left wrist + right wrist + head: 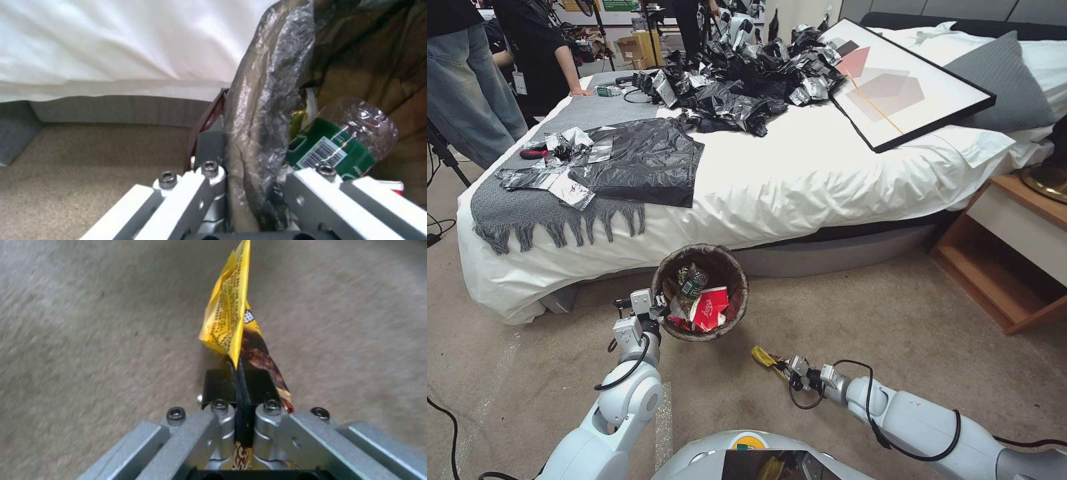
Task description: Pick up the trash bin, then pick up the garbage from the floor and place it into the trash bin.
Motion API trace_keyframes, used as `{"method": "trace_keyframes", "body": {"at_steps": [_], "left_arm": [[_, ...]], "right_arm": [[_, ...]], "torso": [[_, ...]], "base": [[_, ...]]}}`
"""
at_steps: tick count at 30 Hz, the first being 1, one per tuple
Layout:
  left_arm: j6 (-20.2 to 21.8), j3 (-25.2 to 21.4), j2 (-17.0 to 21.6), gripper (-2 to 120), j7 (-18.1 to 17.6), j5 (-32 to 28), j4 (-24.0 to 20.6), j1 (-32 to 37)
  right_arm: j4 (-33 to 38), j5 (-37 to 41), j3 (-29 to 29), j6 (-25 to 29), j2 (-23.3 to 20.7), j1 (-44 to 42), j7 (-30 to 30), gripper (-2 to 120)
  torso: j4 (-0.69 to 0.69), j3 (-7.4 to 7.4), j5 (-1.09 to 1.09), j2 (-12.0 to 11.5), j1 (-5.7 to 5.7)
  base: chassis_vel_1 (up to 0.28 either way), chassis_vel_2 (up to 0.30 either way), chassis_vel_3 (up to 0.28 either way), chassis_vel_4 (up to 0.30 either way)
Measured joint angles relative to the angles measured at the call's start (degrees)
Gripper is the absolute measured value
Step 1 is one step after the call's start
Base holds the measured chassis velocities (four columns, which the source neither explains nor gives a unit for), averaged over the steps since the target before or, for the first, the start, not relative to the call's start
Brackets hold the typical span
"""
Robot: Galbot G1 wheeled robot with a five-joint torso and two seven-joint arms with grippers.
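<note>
Beige carpet [894, 320] beside the bed [800, 180], my left gripper [657, 310] clamping the trash bin [735, 267] rim, my right gripper [786, 367] pinching the yellow snack bag [227, 316] low over the floor.

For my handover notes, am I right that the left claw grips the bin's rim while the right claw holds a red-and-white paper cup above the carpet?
Not quite: the right claw is shut on a yellow snack bag, as the right wrist view shows. The left claw does grip the trash bin by its rim.
</note>
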Motion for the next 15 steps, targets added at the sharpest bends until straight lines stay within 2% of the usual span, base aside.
{"method": "trace_keyframes", "body": {"at_steps": [11,13,15], "left_arm": [[0.0,0.1,0.2,4,-0.1,-0.1,0.0,0.0],[0.0,0.3,0.3,4,-0.1,-0.1,0.0,0.1],[0.0,0.3,0.3,4,-0.1,-0.1,0.0,0.1]], "right_arm": [[9.9,1.5,11.2,-3.1,-2.8,-4.0,6.4,0],[15.8,2.7,16.0,-5.2,-4.5,-5.8,10.2,0],[17.2,3.1,17.0,-5.7,-4.9,-6.2,11.1,0]], "torso": [[0.0,0.0,0.01,0.0,0.0],[0.0,0.0,-0.01,0.0,0.0],[0.0,0.0,0.0,0.0,0.0]], "base": [[0.0,0.0,0.0,0.0],[0.0,0.0,0.0,0.0],[0.0,0.0,0.0,0.0]]}}
